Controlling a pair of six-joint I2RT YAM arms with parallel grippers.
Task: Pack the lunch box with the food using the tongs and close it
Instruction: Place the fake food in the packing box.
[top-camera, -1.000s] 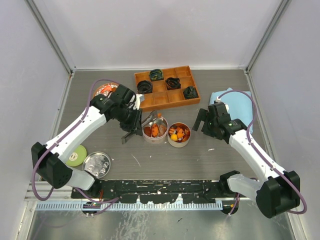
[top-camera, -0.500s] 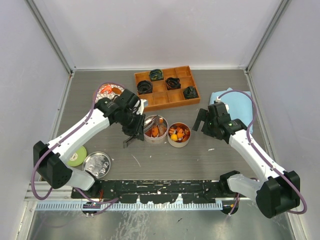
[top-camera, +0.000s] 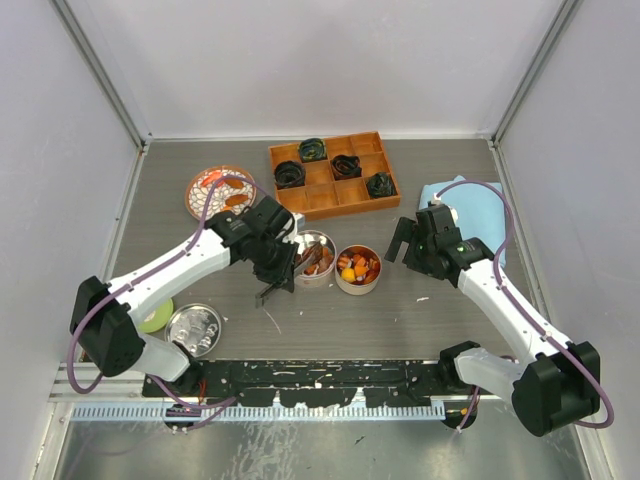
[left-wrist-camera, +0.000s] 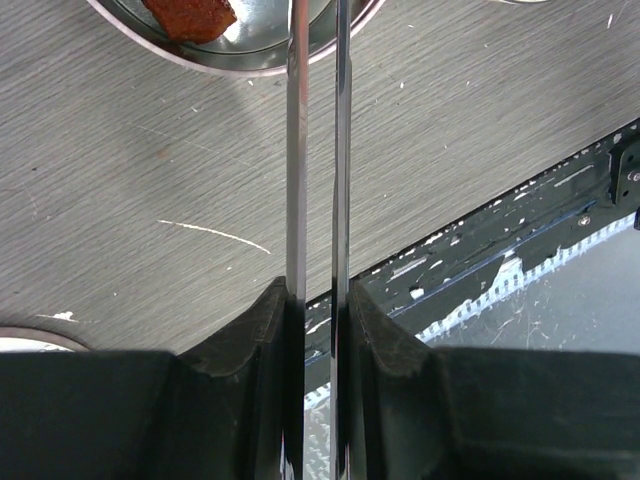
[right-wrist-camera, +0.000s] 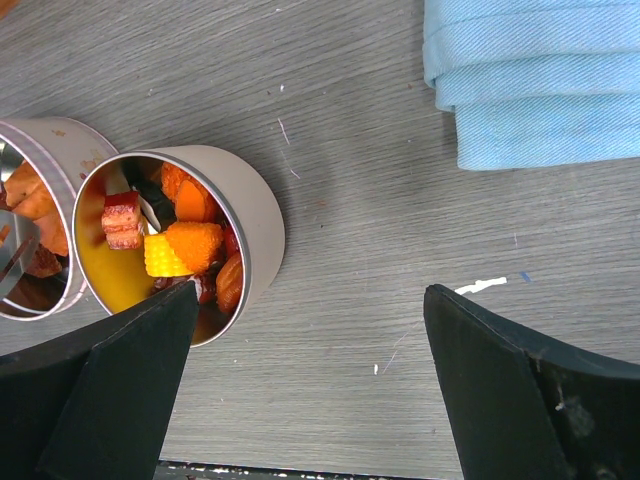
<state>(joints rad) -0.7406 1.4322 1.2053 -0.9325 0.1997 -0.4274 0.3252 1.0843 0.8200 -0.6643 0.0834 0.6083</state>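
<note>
- Left jaws: set narrow and clamped on both arms of the tongs (left-wrist-camera: 297, 150) near their joined end. Judged deliberate, as a squeeze there closes the tips at a distance from the food
- The tongs run away from the left jaws with their arms close and almost parallel. They pass over the rim of the left tin (top-camera: 316, 281) at mid bench (top-camera: 400, 320). The tips are cut off in the wrist view, so whether they pinch a piece cannot be told
- Food: orange and red-brown chunks lie in the left tin beside the tongs. Orange, yellow and red chunks (right-wrist-camera: 190, 245) sit in the right tin (right-wrist-camera: 258, 225), just beside the left one
- A plate (top-camera: 205, 172) at far left seems to carry more orange bits, too small to confirm
- Right jaws: wide apart and holding nothing, above bare bench just right of the right tin, with one finger (right-wrist-camera: 120, 390) near its wall. Judged a standby post, kept off the left arm's (top-camera: 170, 265) path and handy for steadying a tin
- A silver lid (top-camera: 195, 325) and a green disc (top-camera: 155, 312) lie near left, well apart from the tins. Both tins stand open, so closing is not yet done
- The wooden tray (top-camera: 320, 198) of dark coiled lumps (top-camera: 290, 173) sits on the far side of the tins, and a blue cloth (right-wrist-camera: 540, 80) lies at right
</note>
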